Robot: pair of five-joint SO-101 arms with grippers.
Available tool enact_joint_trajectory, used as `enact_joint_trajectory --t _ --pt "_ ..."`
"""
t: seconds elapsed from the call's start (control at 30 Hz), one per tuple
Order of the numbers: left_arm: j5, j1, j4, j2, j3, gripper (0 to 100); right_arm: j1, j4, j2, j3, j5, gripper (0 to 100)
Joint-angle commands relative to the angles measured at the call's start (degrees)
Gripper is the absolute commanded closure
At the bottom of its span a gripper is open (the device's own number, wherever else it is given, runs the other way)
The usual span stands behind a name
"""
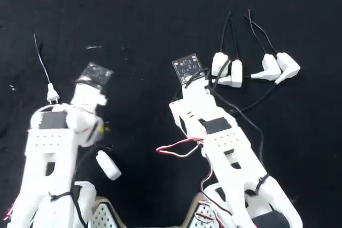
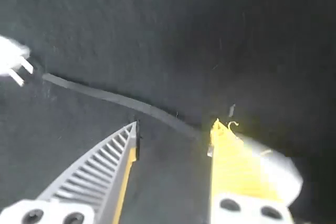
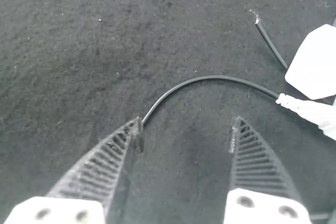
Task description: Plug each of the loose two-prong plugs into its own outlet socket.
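On the black worktop [image 1: 149,20], a cluster of white plug and socket bodies [image 1: 235,73] lies in two touching pairs, with thin black cords [image 1: 258,30] trailing away from them. Whether any prongs are seated cannot be told. The right gripper [image 3: 186,124] hovers just beside this cluster, on the side towards the other arm. Its fingers [image 3: 105,166] are spread apart and hold nothing, and a curved black cord [image 3: 205,78] from one white body [image 3: 312,113] lies on the cloth beyond the tips. Well apart from the cluster, past both arms, lies the loose two-prong plug [image 1: 52,94], unplugged, with its thin wire [image 1: 41,62] running away from the arms. The left gripper [image 2: 173,129] sits near that plug, between it and the cluster, and its own fingers are likewise open and empty. They hang over a gently curved black cord [image 2: 115,98] that has one end just beside the plug's prongs. A white oblong piece [image 1: 108,165] lies beside the left arm, also far from the cluster.
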Motion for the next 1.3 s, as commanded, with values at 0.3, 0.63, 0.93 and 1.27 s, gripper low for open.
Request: enact_joint_trajectory --t 0.3,0.63,0.93,1.27 --pt "-34.02 -2.51 14.59 0.09 5.49 78 1.14 0.26 -2.33 -1.98 -0.44 75.4" --pt "-1.49 11.74 -5.89 -0.18 7.60 78 1.14 0.26 -2.33 -1.98 -0.44 75.4" --pt "13.19 12.26 -8.18 0.00 -0.84 77 1.14 0.26 -2.33 -1.98 -0.44 75.4" --pt "-0.97 22.46 2.20 0.09 4.18 78 1.14 0.26 -2.33 -1.98 -0.44 75.4"
